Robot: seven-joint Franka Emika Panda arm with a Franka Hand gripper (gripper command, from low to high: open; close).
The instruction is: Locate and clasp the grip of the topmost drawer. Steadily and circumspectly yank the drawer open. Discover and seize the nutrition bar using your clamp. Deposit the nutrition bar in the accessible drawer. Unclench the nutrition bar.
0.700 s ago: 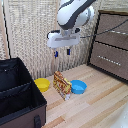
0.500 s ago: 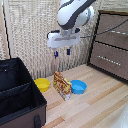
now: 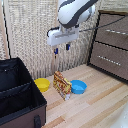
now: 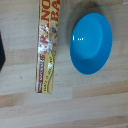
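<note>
Pincer [image 3: 61,49] empty, fingers apart, hanging above nutrition bar [image 3: 62,83], blue bowl [image 3: 78,87] beside it
</note>
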